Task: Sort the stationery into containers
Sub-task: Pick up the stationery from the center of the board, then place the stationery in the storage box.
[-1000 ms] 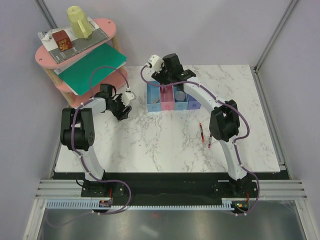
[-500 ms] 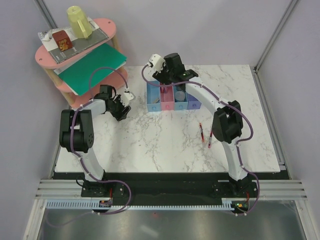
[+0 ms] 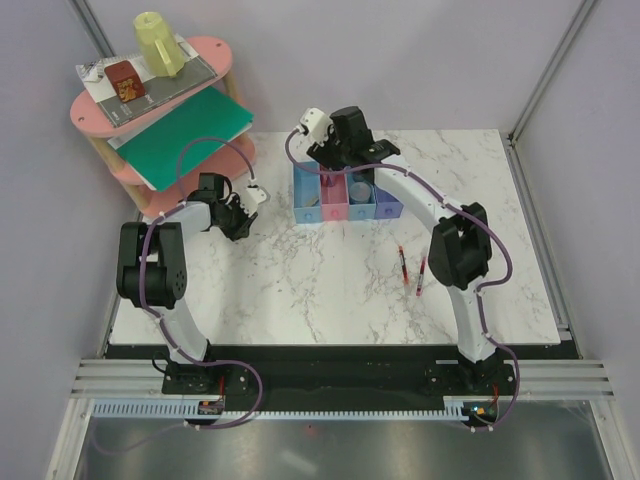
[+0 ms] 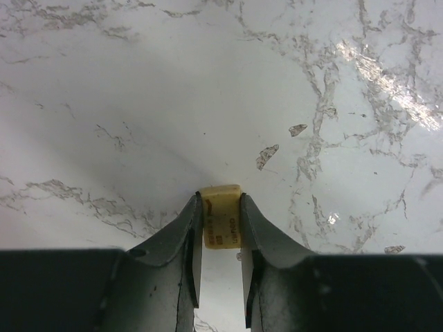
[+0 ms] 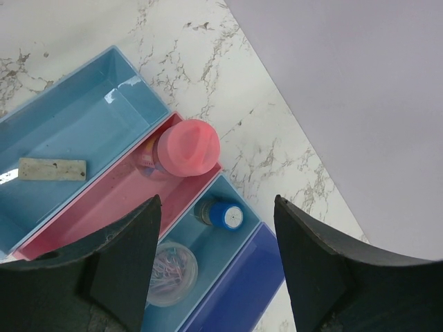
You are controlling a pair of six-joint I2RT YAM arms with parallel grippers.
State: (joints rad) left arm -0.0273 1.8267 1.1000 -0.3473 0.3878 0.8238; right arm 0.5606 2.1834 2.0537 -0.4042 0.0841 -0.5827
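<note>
- One tan block (image 4: 221, 225) seems to rest on the marble desk (image 4: 208, 83) in the left wrist view. The left claw (image 4: 220, 202) pinches it at the very tips, jaws drawn in close with a pad against each side. That low, narrow hold looks meant for lifting the block towards a bin.
- Four joined bins (image 5: 138, 93) fill the right wrist view.
  - The first light blue bin (image 5: 76, 124) holds one flat tan piece (image 5: 52, 169).
  - The pink bin (image 5: 104, 207) holds one pink-capped tube (image 5: 187, 146), standing upright.
  - The second light blue bin (image 5: 211, 254) holds one blue-capped bottle (image 5: 223, 214) and one clear pot of clips (image 5: 169, 273).
  - The purple-blue bin (image 5: 242, 290) shows nothing in the part that is visible.
  - The right claw (image 5: 216, 207) hangs above the row, spread wide and holding nothing.
- Two red pens (image 3: 402, 266) lie side by side on the desk in the top view. They are to the right of the bins and apart from them, beside the right arm, so that arm probably takes them. The left claw works to the left of the bins.
</note>
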